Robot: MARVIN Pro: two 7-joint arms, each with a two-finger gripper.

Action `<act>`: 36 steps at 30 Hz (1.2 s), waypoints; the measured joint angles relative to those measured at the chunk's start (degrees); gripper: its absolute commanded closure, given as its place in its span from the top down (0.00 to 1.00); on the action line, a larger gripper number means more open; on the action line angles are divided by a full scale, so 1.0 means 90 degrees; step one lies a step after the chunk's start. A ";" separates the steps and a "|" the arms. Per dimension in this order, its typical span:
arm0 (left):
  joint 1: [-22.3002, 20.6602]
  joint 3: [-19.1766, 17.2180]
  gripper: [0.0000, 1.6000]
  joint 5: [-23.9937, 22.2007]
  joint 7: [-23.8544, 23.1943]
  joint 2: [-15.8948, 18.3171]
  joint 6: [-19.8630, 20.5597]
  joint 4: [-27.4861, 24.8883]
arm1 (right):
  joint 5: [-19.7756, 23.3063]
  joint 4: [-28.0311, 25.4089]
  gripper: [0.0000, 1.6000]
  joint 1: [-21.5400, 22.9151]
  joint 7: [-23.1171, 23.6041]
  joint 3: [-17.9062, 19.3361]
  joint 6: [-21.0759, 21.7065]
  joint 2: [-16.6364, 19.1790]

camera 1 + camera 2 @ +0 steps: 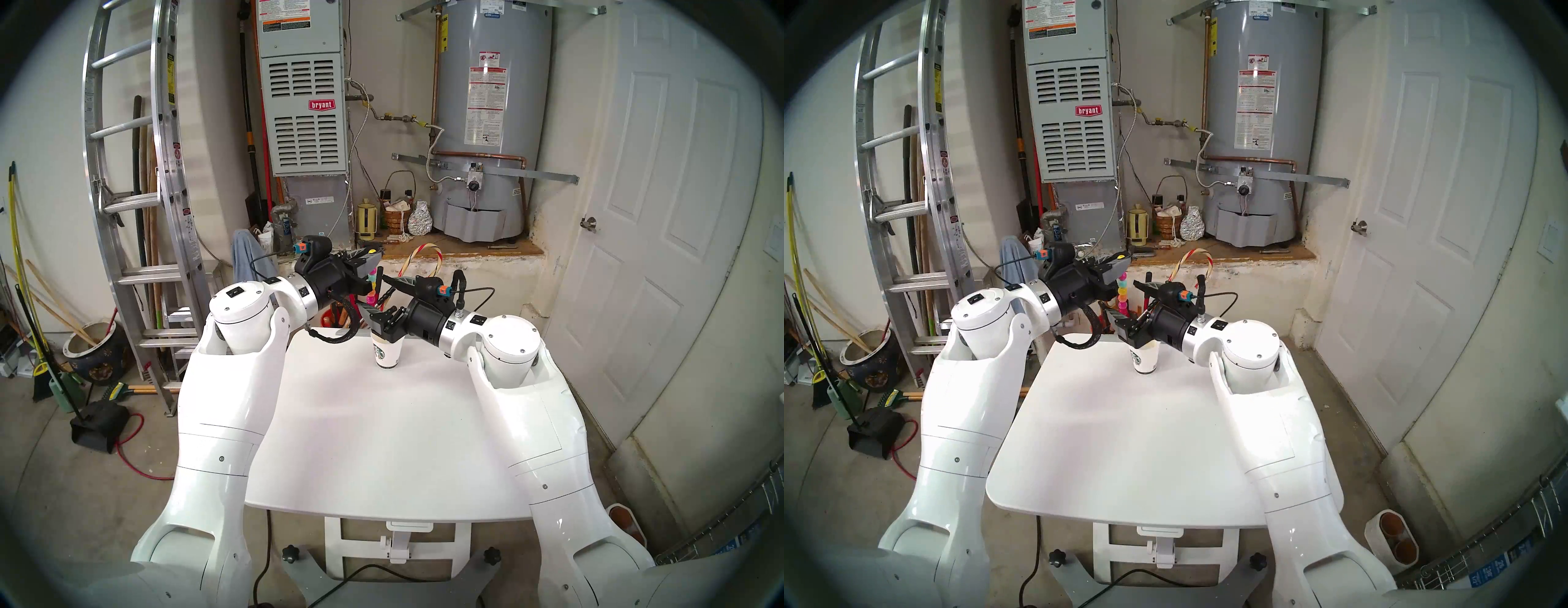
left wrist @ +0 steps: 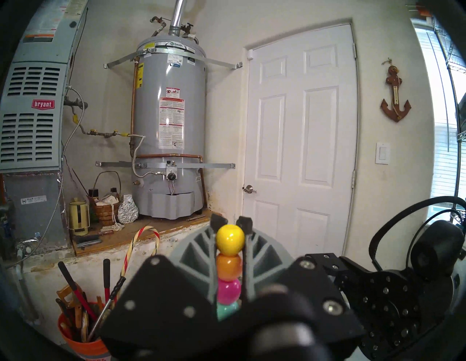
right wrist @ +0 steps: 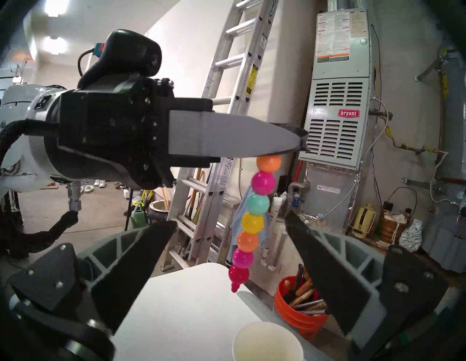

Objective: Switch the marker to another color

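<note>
Marker hangs clamped in left gripper; right gripper gapes; furnace reads "bryant".

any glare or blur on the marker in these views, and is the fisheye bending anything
Left wrist view: the marker is close and soft, with glare spots on its yellow ball, clamped in the left gripper. Right wrist view: it hangs sharp; the open right gripper is slightly blurred. Head views: the ladder bows.

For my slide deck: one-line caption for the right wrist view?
Left pincer dangles the marker before the open right pincer, above the cup.
</note>
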 measured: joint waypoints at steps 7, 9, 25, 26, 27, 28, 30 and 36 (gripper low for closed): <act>0.0000 -0.0015 0.00 0.0000 -0.0046 -0.0002 -0.0001 -0.0002 | 0.0017 0.0129 1.00 0.0044 -0.0031 0.0000 -0.0038 -0.0032; 0.0000 -0.0015 0.00 0.0000 -0.0060 -0.0003 -0.0001 -0.0002 | 0.0021 0.0164 1.00 0.0060 -0.0038 0.0000 -0.0052 -0.0041; -0.0001 -0.0014 0.00 0.0010 -0.0116 -0.0022 0.0000 -0.0002 | 0.0047 0.0348 0.99 0.0177 -0.0064 -0.0030 -0.0122 -0.0109; 0.0000 -0.0014 0.00 0.0010 -0.0120 -0.0025 0.0000 -0.0002 | 0.0049 0.0357 0.96 0.0184 -0.0064 -0.0034 -0.0124 -0.0112; 0.0000 -0.0014 0.00 0.0010 -0.0121 -0.0025 0.0000 -0.0002 | 0.0049 0.0360 0.95 0.0186 -0.0064 -0.0035 -0.0125 -0.0113; 0.0001 -0.0014 0.00 0.0010 -0.0125 -0.0028 0.0000 -0.0002 | 0.0050 0.0366 0.95 0.0190 -0.0064 -0.0038 -0.0127 -0.0116; 0.0006 -0.0014 0.00 0.0010 -0.0136 -0.0031 0.0000 -0.0004 | 0.0051 0.0379 0.89 0.0198 -0.0064 -0.0044 -0.0130 -0.0120; 0.0022 -0.0023 0.00 0.0010 -0.0153 -0.0043 0.0001 -0.0018 | 0.0054 0.0412 0.58 0.0215 -0.0050 -0.0058 -0.0136 -0.0128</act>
